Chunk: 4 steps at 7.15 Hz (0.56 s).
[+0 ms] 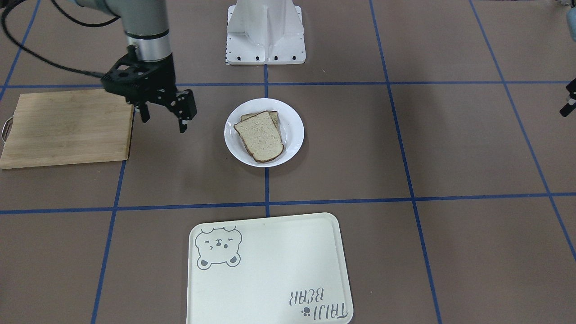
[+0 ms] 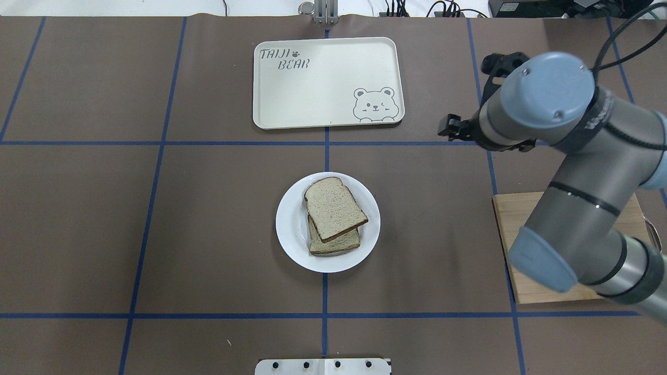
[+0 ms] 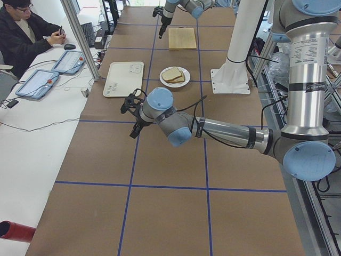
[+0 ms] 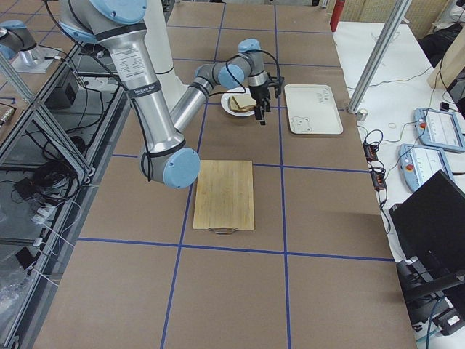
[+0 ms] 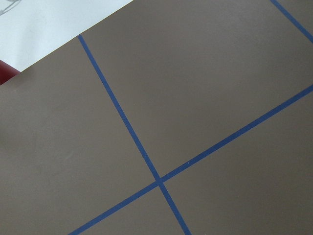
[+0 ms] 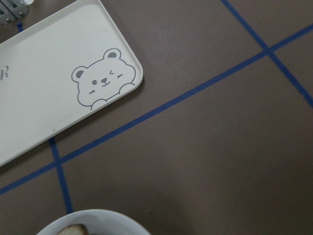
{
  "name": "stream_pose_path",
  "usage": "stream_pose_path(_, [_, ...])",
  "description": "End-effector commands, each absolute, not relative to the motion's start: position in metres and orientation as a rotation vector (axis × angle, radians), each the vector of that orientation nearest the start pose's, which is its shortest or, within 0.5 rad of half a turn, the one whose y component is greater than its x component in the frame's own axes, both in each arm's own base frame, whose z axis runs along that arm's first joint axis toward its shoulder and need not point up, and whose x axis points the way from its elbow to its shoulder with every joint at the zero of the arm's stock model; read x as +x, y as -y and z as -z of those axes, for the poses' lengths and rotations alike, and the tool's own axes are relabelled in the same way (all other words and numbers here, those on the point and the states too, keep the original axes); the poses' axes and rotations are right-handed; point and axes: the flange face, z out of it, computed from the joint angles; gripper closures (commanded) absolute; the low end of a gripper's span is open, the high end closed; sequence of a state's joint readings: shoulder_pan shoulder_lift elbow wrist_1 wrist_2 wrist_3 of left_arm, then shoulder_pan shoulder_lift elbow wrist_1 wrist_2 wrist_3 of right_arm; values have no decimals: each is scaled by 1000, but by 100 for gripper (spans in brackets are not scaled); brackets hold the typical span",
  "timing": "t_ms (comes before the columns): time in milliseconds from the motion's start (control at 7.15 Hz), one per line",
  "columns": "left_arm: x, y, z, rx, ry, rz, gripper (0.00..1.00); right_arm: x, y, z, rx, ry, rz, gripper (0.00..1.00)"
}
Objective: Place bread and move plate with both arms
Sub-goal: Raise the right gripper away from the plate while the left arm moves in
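The white plate (image 1: 292, 118) stands at the table's middle. The plain bread slice (image 1: 259, 140) lies on it, on top of a second slice (image 1: 274, 116) of which only an edge shows. They also show in the overhead view, plate (image 2: 292, 229) and bread (image 2: 333, 208). My right gripper (image 1: 164, 121) hangs open and empty above the table between the plate and a wooden board, apart from both. My left gripper (image 3: 132, 114) hovers over bare table far to the robot's left. I cannot tell whether it is open or shut.
A wooden cutting board (image 1: 67, 128) lies beside my right gripper, away from the plate. The cream bear-print tray (image 1: 270, 270) lies beyond the plate on the operators' side. The robot's white base (image 1: 265, 31) stands behind the plate. A person sits at the side bench (image 3: 24, 37).
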<state>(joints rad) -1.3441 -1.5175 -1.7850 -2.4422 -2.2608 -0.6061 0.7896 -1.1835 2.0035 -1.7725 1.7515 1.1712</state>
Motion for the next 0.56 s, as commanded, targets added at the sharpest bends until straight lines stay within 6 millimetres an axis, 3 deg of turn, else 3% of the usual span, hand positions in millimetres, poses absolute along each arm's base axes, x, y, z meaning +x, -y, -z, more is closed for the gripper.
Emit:
stream_pose_path(0, [103,496,-468,779,-847,186,1,-224,522,-359,175,576,-221,0])
stream_pose_path(140, [134,508,-439,686,-778,181,1,-192,520,-388,177,601,-189,0])
stream_pose_path(280, [161,522,-378,522,-713,186,1,-173,520,-406,183,624,-177,0])
stream_pose_path(420, [179,513,-325,377,-855,116,1,-161,525,-415,168,654,-171,0])
